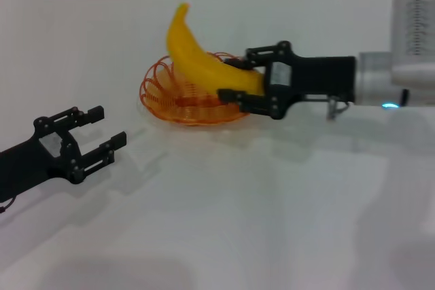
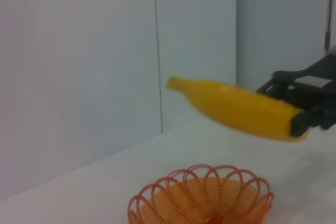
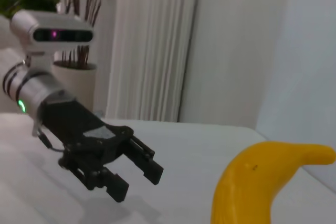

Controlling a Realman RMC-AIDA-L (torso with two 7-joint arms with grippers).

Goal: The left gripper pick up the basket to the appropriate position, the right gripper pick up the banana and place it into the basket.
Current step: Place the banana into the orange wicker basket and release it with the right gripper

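Observation:
My right gripper (image 1: pixel 234 74) is shut on the lower end of the yellow banana (image 1: pixel 194 56) and holds it tilted above the orange wire basket (image 1: pixel 163 96), which stands on the white table. In the left wrist view the banana (image 2: pixel 236 108) hangs clear above the basket (image 2: pixel 202 200), gripped by the right gripper (image 2: pixel 304 103). My left gripper (image 1: pixel 110 125) is open and empty at the near left, apart from the basket. The right wrist view shows the banana (image 3: pixel 257 182) and the left gripper (image 3: pixel 142 174) farther off.
The white table (image 1: pixel 238 222) stretches around the basket, with a wall seam along its far edge. A potted plant (image 3: pixel 68 51) and curtains stand beyond the table behind my left arm.

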